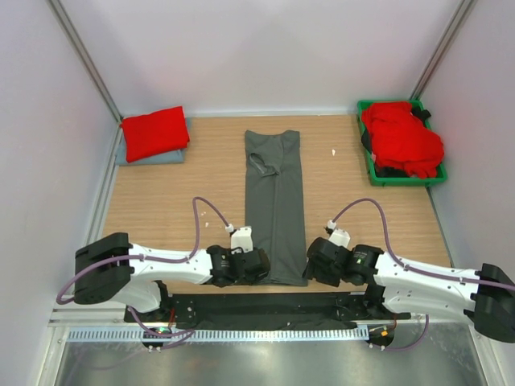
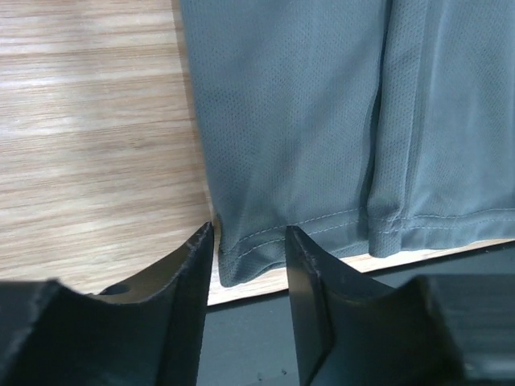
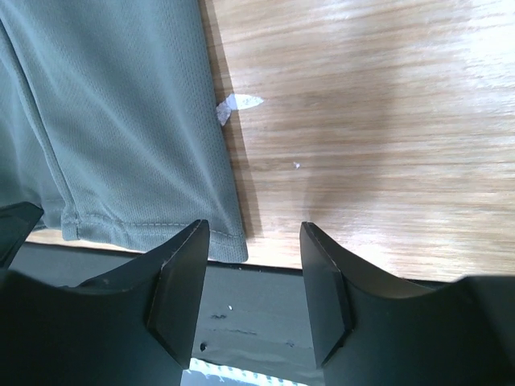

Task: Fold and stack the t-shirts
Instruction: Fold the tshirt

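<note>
A dark grey t-shirt (image 1: 273,201) lies folded into a long narrow strip down the middle of the table, its hem at the near edge. My left gripper (image 1: 264,268) sits at the hem's left corner, open, and that corner of the shirt (image 2: 290,121) lies flat just beyond and between the fingertips (image 2: 201,249). My right gripper (image 1: 309,262) is at the hem's right corner, open, with the cloth's corner (image 3: 121,121) beside its left finger (image 3: 181,265). A folded red t-shirt (image 1: 154,132) rests on a folded pale blue-grey one (image 1: 150,158) at the back left.
A green bin (image 1: 402,178) at the back right holds a heap of red shirts (image 1: 402,137). A small white scrap (image 3: 237,104) lies on the wood right of the grey shirt. A black strip (image 2: 241,338) runs along the table's near edge under both grippers.
</note>
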`<state>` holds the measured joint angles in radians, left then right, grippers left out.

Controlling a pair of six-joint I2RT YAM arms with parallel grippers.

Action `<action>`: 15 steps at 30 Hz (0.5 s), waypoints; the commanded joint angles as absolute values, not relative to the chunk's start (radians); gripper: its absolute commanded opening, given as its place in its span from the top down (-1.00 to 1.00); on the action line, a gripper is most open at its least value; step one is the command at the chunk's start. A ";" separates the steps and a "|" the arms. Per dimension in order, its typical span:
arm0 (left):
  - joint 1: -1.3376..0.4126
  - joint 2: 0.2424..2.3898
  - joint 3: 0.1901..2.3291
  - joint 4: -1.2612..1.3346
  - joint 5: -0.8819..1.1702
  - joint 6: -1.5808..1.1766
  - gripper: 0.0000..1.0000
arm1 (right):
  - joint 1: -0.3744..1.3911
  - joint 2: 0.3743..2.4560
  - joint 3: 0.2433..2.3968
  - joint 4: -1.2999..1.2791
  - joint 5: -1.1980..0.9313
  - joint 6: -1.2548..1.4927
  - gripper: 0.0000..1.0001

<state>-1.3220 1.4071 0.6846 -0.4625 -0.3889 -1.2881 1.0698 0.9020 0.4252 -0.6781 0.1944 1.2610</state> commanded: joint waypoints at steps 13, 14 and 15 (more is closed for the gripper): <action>-1.338 1.397 0.680 -0.509 -0.405 -1.324 0.20 | 1.152 0.985 0.413 -0.566 0.216 1.328 0.07; -1.339 1.397 0.680 -0.508 -0.406 -1.324 0.22 | 1.152 0.986 0.413 -0.566 0.218 1.330 0.10; -1.342 1.399 0.681 -0.508 -0.410 -1.322 0.29 | 1.152 0.986 0.413 -0.568 0.219 1.328 0.13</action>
<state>-1.3296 1.4021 0.6842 -0.4824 -0.3893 -1.3067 1.1439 0.9741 0.4175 -0.5880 0.1921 1.3018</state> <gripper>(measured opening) 0.377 0.448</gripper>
